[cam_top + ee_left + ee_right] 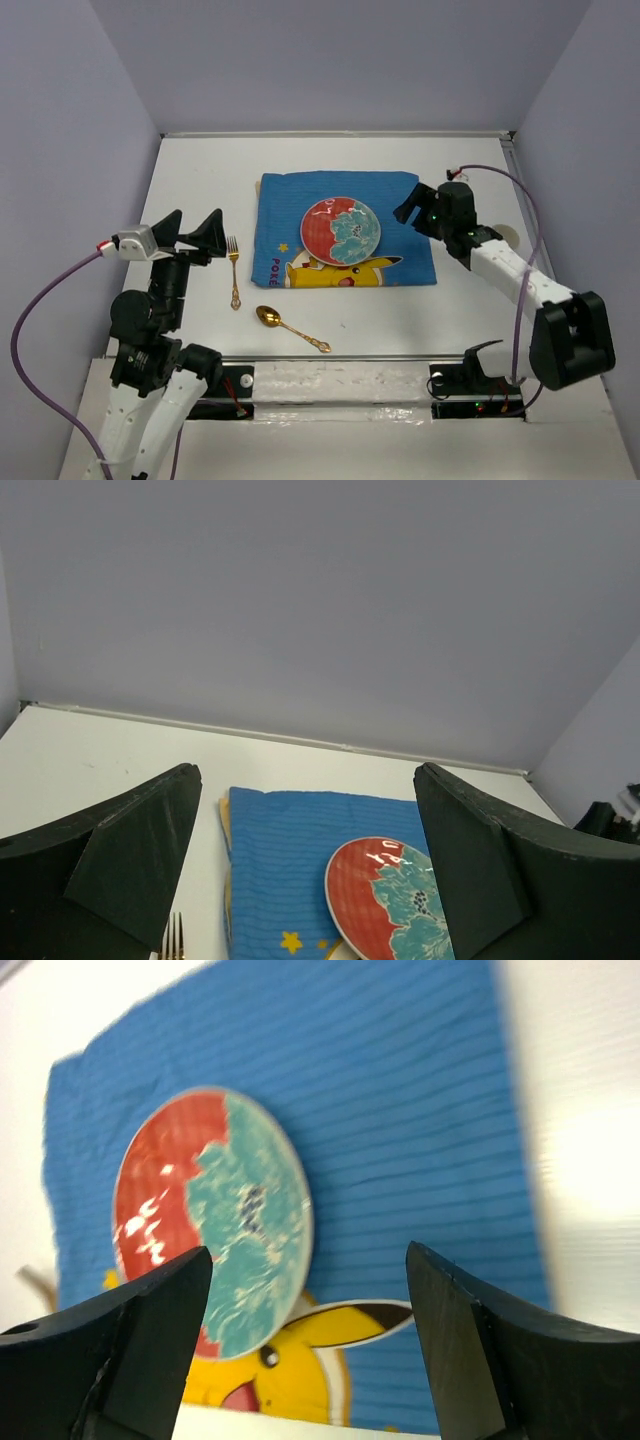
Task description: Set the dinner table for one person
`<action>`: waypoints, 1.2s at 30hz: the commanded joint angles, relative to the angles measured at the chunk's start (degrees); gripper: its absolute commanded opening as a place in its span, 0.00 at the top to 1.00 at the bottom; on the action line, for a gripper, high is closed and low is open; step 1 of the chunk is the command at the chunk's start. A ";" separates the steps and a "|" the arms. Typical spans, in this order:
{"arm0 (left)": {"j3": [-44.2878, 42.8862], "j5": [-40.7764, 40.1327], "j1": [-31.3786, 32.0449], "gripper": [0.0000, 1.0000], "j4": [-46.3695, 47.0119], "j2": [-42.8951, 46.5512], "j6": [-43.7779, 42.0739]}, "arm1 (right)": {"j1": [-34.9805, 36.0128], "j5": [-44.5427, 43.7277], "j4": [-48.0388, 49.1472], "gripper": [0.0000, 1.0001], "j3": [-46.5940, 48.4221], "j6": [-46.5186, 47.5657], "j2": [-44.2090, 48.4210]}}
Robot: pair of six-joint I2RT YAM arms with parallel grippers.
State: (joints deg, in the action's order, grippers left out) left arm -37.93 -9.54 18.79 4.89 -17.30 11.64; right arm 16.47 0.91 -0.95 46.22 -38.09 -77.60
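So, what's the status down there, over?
Left claw open, empty. Right claw open, empty, over placemat. Dinner table: plate on placemat, fork left of it, spoon nearer the arms. Nothing blocking.

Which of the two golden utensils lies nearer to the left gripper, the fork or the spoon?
The fork, lying just right of the left gripper, beside the placemat's left edge. The spoon lies farther away, nearer the arm bases.

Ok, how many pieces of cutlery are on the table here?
2. A gold fork lies on the white table just left of the blue placemat; a gold spoon lies nearer the front edge, off the placemat's near-left corner. Nothing seems hidden.
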 commanded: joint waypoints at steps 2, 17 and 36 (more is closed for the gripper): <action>-0.21 0.40 0.64 0.01 2.67 2.88 0.22 | -2.91 -30.67 -16.71 0.19 4.32 12.31 12.55; -0.39 -1.18 5.56 0.01 2.23 6.14 -0.39 | -20.95 -26.05 -22.43 0.28 9.86 14.09 4.22; -0.39 -1.36 6.26 0.01 2.23 6.14 -0.39 | -21.48 -24.98 -21.20 1.00 9.94 13.82 -2.38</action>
State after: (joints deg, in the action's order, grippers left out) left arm -37.93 -10.72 24.73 4.89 -11.44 11.70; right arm -4.86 -23.62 -22.98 53.58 -24.99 -79.64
